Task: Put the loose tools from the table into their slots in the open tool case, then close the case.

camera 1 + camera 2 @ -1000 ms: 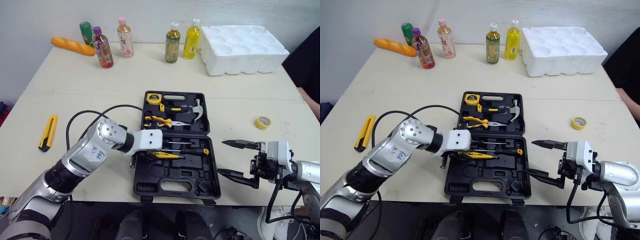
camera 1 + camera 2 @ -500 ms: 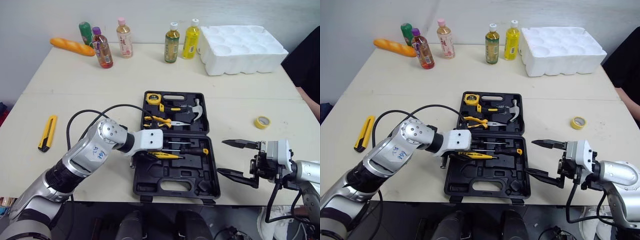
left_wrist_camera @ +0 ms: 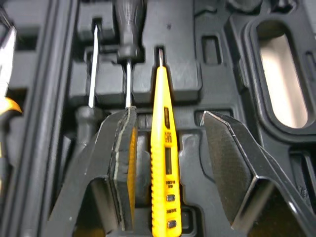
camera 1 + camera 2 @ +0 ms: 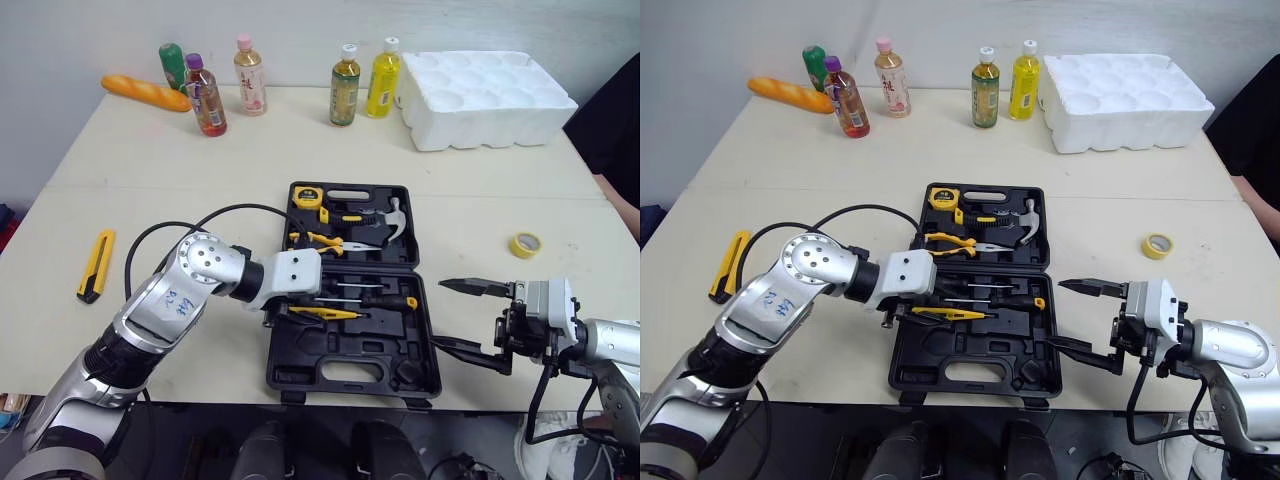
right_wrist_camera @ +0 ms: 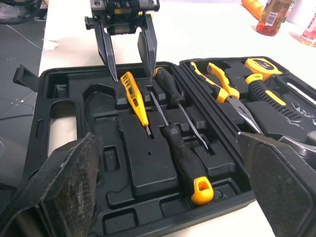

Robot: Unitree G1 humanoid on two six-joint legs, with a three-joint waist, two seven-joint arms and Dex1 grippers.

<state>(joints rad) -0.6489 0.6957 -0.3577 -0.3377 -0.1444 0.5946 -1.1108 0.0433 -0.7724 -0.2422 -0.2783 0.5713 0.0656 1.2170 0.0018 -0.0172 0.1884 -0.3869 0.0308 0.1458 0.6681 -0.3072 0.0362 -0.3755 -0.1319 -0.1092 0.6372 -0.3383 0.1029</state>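
Left wrist view, along the left gripper (image 3: 168, 113): spread apart, straddling the yellow tester pen (image 3: 164, 148) without pinching it, a gap on either side. Lying in the front half of the open tool case (image 4: 330, 347), just beside the two screwdrivers (image 5: 182, 163); butt end cut off at the frame edge, so hard to tell whether fully seated in its slot. One screwdriver handle partly hidden behind a finger. At the case's right edge, the right gripper (image 4: 440, 313), spread wide on nothing. On the table (image 4: 150, 170), well apart from the case: utility knife (image 4: 96, 264) to the left, tape roll (image 4: 525, 244) to the right
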